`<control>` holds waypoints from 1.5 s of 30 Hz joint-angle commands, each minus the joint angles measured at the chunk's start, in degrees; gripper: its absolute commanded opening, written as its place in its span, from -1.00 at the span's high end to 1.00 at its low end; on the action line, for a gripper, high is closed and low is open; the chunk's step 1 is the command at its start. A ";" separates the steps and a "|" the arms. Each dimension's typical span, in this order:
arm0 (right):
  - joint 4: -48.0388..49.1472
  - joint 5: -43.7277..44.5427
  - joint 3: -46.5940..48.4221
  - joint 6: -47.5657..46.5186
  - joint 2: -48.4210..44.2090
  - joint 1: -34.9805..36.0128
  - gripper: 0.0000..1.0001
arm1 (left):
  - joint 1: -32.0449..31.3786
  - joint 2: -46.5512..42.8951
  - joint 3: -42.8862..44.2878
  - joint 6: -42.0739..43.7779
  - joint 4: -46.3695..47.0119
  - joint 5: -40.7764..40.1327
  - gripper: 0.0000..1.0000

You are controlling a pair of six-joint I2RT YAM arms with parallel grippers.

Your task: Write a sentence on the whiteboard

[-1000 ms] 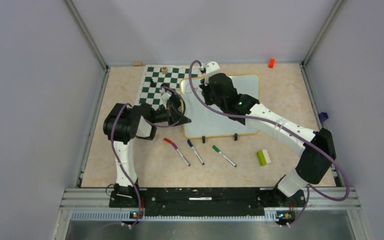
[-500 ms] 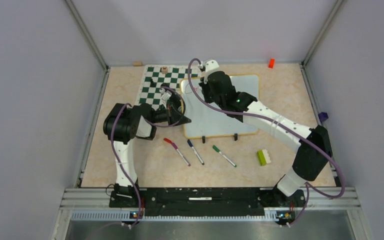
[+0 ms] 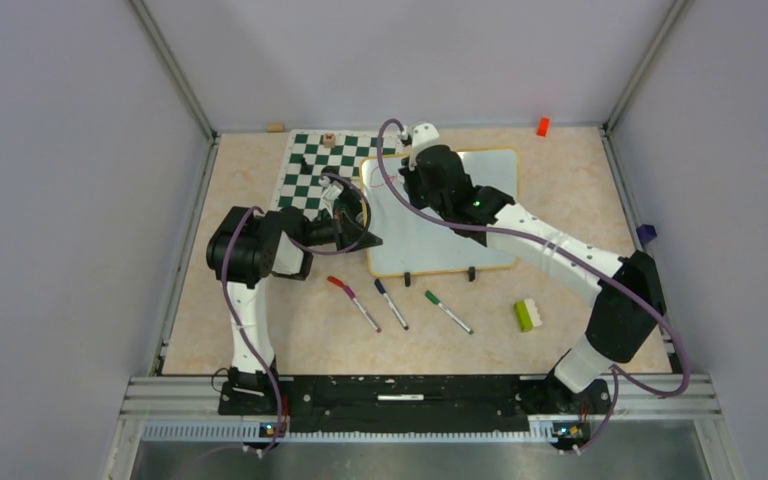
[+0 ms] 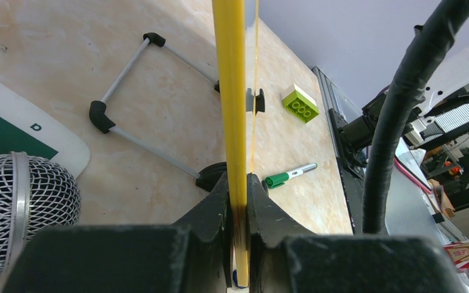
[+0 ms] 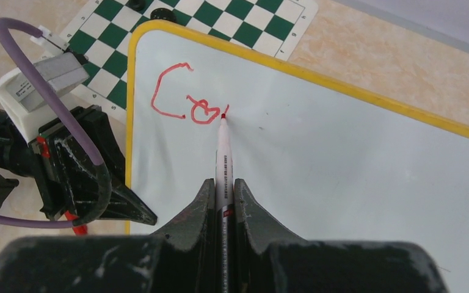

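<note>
The whiteboard point(image 3: 438, 245), white with a yellow rim, lies partly over the chess mat. My left gripper point(image 3: 364, 236) is shut on its left rim point(image 4: 231, 91), which runs edge-on between the fingers point(image 4: 238, 183). My right gripper point(image 5: 223, 183) is shut on a white marker point(image 5: 223, 152) with a red tip. The tip touches the board point(image 5: 354, 159) near its top left corner. Of the sentence, red marks point(image 5: 183, 101) show there: a "C", a looped "o" and a short stroke at the tip. In the top view some of the writing shows just left of the right wrist point(image 3: 430, 175).
A green-and-white chess mat point(image 3: 310, 175) with a few pieces lies left of the board. Red point(image 3: 353, 300), blue point(image 3: 391, 303) and green point(image 3: 448, 311) markers lie in front of it, with a green brick point(image 3: 529, 315) to their right. A red block point(image 3: 542, 126) sits by the back wall.
The right arm has shifted a little toward the far left over the board with the marker. The left arm has not moved.
</note>
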 commanded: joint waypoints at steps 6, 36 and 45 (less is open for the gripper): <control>0.19 0.66 -3.34 1.04 -3.42 -0.70 1.00 | -0.28 -1.24 -0.88 4.11 4.78 0.51 0.92; -1.68 2.28 3.12 0.01 0.28 -2.02 1.00 | -0.28 -1.23 -0.98 4.17 4.79 0.56 0.92; -3.26 -0.07 0.35 1.28 -1.79 -2.01 1.00 | -0.28 -1.19 -0.91 4.19 4.84 0.61 0.92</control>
